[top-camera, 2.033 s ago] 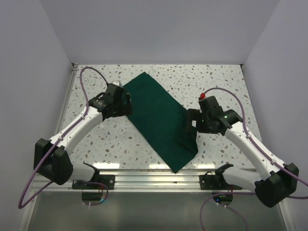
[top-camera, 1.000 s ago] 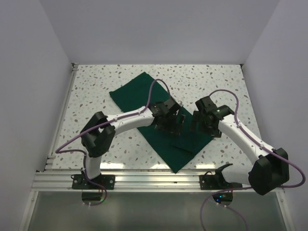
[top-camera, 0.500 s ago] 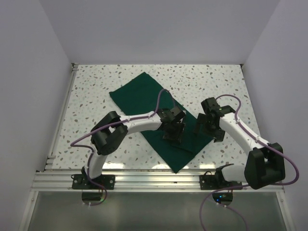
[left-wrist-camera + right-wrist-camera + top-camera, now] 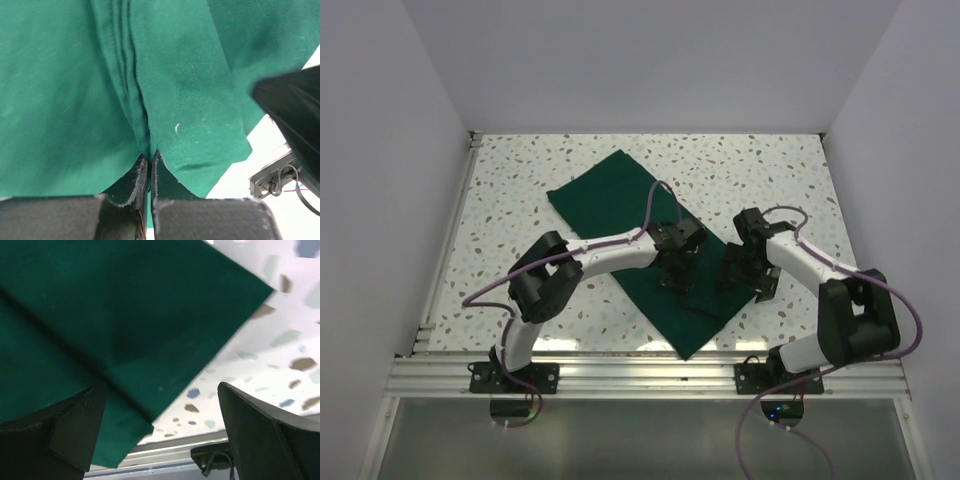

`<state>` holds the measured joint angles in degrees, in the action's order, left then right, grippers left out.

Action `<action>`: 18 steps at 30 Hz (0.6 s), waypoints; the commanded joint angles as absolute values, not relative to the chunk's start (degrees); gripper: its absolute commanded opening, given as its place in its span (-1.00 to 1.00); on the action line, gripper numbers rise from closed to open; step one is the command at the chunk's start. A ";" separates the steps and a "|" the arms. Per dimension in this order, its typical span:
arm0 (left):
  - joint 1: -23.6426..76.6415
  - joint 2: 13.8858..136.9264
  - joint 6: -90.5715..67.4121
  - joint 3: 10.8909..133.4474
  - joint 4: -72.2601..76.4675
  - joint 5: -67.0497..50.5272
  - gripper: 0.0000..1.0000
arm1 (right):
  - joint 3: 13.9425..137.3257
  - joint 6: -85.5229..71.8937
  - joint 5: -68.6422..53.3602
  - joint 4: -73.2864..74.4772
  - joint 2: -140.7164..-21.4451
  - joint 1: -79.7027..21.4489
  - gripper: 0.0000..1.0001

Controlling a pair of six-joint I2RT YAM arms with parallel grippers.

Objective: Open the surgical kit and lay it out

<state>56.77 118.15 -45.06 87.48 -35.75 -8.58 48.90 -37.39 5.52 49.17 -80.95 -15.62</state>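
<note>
Green cloth wrap (image 4: 610,195) lies folded on the table (image 4: 520,200), so we judge the kit barely opened. Our left gripper (image 4: 149,161) is pressed together on a ridge at the cloth's middle; our right gripper (image 4: 161,387) hangs spread over its right edge. No tray or instruments show.

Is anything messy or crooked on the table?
The green cloth lies slanted across the speckled table, partly unfolded. It has a bunched ridge of folds where the left gripper pinches it. The right gripper hangs open over its right corner. Nothing looks torn or spilled.
</note>
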 commanded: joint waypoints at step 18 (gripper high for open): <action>77.94 60.47 -98.85 59.07 -67.67 2.81 -1.00 | 60.73 -41.92 -0.36 37.53 -106.52 -13.36 0.87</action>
<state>73.12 60.58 -81.17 61.87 -62.83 2.33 59.27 -39.00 -4.12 51.64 -101.89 -12.95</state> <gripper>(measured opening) 0.026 0.938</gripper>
